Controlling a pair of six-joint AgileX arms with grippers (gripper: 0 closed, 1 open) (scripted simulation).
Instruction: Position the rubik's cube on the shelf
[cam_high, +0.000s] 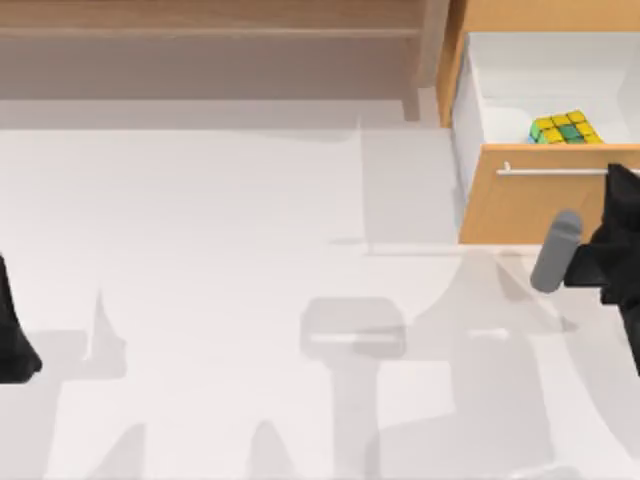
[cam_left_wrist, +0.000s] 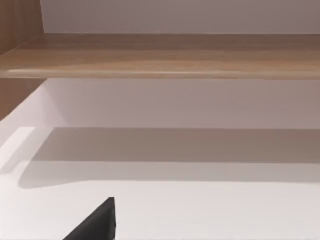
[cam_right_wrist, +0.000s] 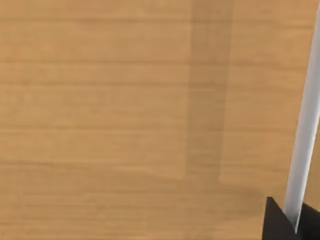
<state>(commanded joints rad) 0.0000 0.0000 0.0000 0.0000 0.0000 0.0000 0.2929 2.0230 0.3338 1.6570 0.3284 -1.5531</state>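
The rubik's cube (cam_high: 566, 129), mostly yellow with green squares, lies inside the open white drawer (cam_high: 520, 70) at the back right, near the drawer's front panel (cam_high: 530, 205). The shelf (cam_high: 210, 30) is a long light-brown board along the back, with an upright side panel (cam_high: 430, 50) at its right end; it also appears in the left wrist view (cam_left_wrist: 165, 57). My right gripper (cam_high: 618, 180) is at the drawer's metal bar handle (cam_high: 555, 171). In the right wrist view its black fingertips (cam_right_wrist: 274, 222) flank the handle (cam_right_wrist: 305, 135) closely. My left gripper (cam_high: 12, 345) is parked at the left edge.
The orange-tan cabinet (cam_high: 480, 15) holding the drawer stands right of the shelf. The pulled-out drawer juts forward over the white table (cam_high: 250, 250). A grey cylinder (cam_high: 556, 250) on my right arm hangs just in front of the drawer front.
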